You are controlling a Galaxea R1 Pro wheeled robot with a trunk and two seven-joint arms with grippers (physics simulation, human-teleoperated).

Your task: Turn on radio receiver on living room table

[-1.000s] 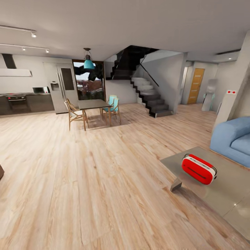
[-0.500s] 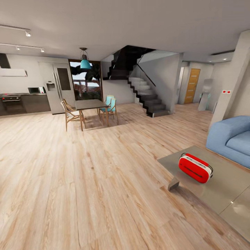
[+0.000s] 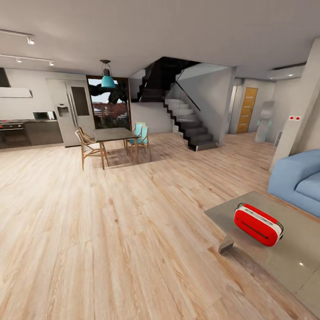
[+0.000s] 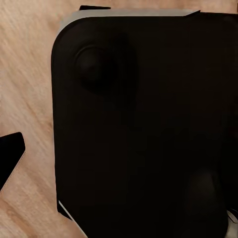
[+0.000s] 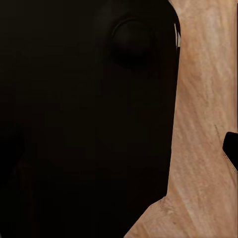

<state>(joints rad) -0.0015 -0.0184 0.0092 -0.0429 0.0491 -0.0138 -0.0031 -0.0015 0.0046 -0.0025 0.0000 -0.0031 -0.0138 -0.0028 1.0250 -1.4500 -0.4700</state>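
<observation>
Left wrist view is taken up largely by a dark rounded body [image 4: 144, 129] over the wood floor [image 4: 25, 74], and the same dark mass [image 5: 84, 114] is met in the right wrist view; whether either tool is released or clenched cannot be told. At the lower right of the head view, the radio receiver [image 3: 258, 224] is seen lying on the low table, near its left end. A blue sofa [image 3: 298, 180] is set just behind at the right edge.
</observation>
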